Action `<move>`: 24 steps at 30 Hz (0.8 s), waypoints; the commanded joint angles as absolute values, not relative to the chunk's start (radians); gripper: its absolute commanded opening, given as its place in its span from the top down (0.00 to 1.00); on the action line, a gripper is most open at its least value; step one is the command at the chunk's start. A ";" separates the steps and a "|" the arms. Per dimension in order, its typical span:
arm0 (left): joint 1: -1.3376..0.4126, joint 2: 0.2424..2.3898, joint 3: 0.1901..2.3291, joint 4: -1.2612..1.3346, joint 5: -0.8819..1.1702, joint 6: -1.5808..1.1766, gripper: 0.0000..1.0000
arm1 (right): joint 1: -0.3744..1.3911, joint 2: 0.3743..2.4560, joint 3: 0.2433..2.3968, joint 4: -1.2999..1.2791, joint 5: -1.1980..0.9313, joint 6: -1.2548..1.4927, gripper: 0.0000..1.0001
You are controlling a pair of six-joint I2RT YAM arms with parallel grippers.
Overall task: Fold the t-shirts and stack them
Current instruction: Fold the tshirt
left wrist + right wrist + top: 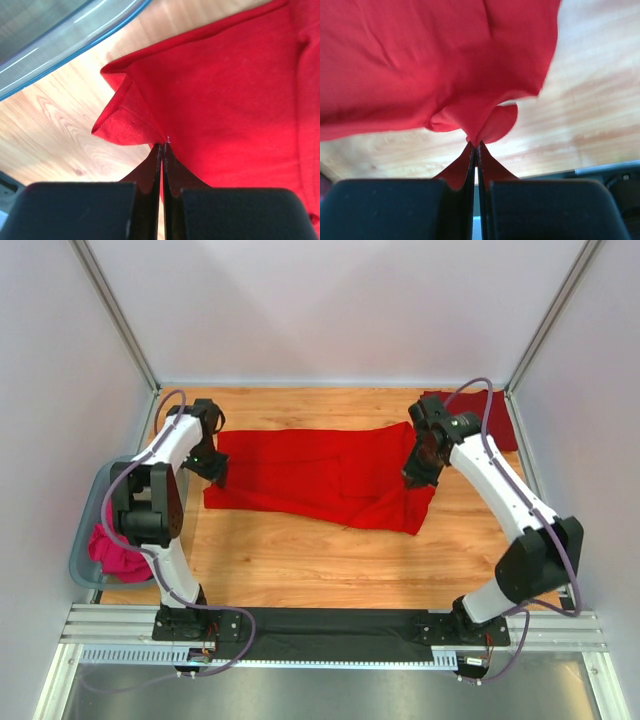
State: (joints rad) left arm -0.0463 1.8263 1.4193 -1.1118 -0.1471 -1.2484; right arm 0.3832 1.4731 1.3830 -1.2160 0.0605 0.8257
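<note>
A bright red t-shirt (320,475) lies spread across the middle of the wooden table. My left gripper (218,476) is shut on its left edge; the left wrist view shows the pinched hem (125,120) at my fingertips (163,146). My right gripper (412,478) is shut on the shirt's right edge, which hangs bunched from the jaws (476,144) a little above the table in the right wrist view. A darker maroon t-shirt (497,418) lies flat at the far right corner, partly behind my right arm.
A blue-grey plastic bin (88,530) stands at the table's left edge with a pink-red cloth (118,552) in it; its rim shows in the left wrist view (65,40). Bare wood (320,560) lies in front of the shirt. White walls enclose the table.
</note>
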 commanded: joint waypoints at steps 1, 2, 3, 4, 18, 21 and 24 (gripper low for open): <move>-0.049 1.900 1.559 -1.227 -0.195 -1.227 1.00 | 0.307 1.574 1.544 -1.206 0.081 0.688 1.00; -0.049 1.925 1.593 -1.245 -0.199 -1.232 1.00 | 0.287 1.609 1.575 -1.215 0.074 0.674 1.00; -0.049 1.974 1.662 -1.264 -0.204 -1.232 1.00 | 0.250 1.665 1.638 -1.219 0.048 0.657 1.00; -0.049 1.999 1.699 -1.294 -0.210 -1.233 1.00 | 0.235 1.698 1.667 -1.223 0.038 0.629 1.00; -0.049 2.283 2.034 -1.388 -0.198 -1.310 1.00 | 0.150 2.101 2.163 -1.286 -0.106 0.508 0.99; -0.049 2.299 2.065 -1.390 -0.218 -1.309 1.00 | 0.150 2.135 2.190 -1.281 -0.115 0.503 1.00; -0.048 2.324 2.109 -1.410 -0.253 -1.299 1.00 | 0.150 2.154 2.183 -1.258 -0.121 0.505 1.00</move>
State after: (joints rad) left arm -0.0463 2.3154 2.0384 -1.3334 -0.1993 -1.2846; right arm 0.1493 2.1345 2.1445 -1.2636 -0.0944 0.5293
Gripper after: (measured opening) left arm 0.006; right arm 0.007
